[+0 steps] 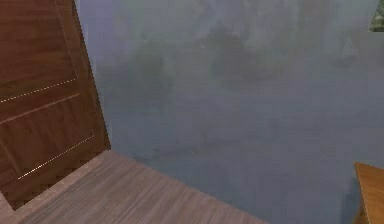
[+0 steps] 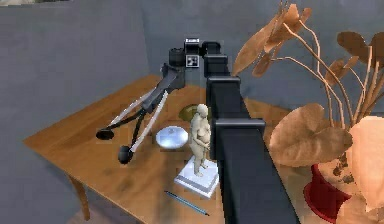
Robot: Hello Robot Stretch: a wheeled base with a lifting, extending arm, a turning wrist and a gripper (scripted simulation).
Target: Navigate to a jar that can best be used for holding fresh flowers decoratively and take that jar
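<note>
**Half done at most: table reached, jar not yet taken**

A pale grey rounded thing [image 2: 172, 138], perhaps the jar, lies near the table's [image 2: 70, 140] middle, just beside a small statue [image 2: 201, 130] on a white base. The fingers [image 2: 106, 131] slant down near it, bare tabletop behind their tips, so they hold nothing. The drive looks finished; lining up, grasping and lifting remain

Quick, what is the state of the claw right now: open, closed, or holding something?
Claw: open or closed cannot be told; it holds nothing, only bare table behind its fingertips.
</note>
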